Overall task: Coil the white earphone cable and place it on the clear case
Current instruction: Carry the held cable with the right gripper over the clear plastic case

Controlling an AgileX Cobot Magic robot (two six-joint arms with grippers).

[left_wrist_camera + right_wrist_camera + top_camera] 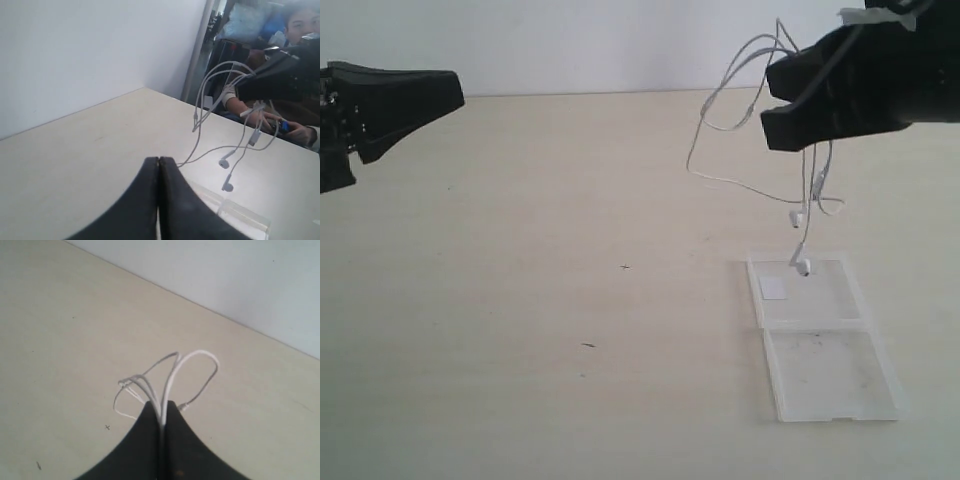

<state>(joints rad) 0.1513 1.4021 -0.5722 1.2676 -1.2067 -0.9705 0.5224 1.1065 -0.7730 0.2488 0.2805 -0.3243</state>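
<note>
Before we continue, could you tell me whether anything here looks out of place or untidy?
The white earphone cable is not coiled: it hangs in loose, tangled loops from the shut right claw, one earbud dangling over the clear case.

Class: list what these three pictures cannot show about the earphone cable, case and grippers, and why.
Exterior view: the right gripper covers its pinch point on the white earphone cable; the inline piece is too small to find.
Left wrist view: the left gripper hides most of the clear case.
Right wrist view: earbuds and case are out of frame.
</note>
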